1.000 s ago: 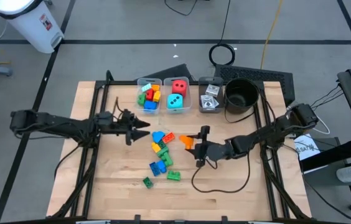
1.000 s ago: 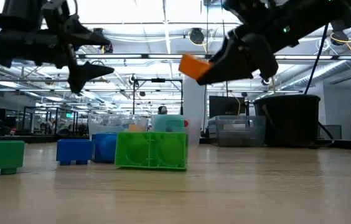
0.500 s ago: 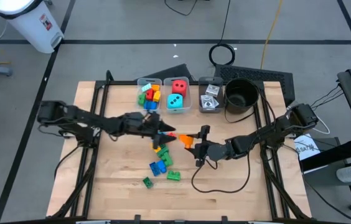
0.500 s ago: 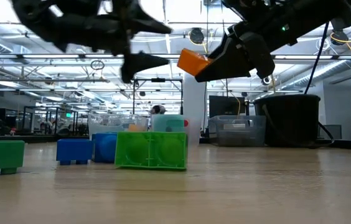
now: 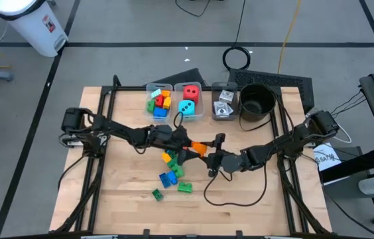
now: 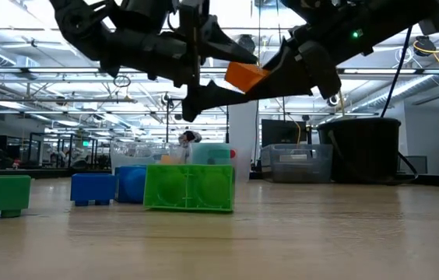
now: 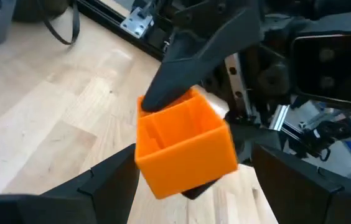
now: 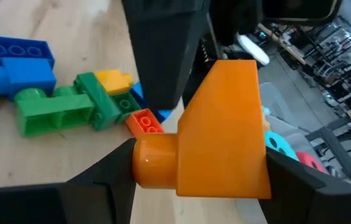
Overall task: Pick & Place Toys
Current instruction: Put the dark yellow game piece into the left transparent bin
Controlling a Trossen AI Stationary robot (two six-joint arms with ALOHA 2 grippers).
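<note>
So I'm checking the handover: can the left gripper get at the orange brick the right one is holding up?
Probably yes. The right gripper holds the orange brick above the table, and the left gripper sits open around it with nothing between.

The left gripper point(image 5: 188, 147) and right gripper point(image 5: 208, 154) meet at an orange brick point(image 5: 200, 149) above the wooden table point(image 5: 253, 199). More bricks point(image 5: 172, 172) lie below them.
</note>
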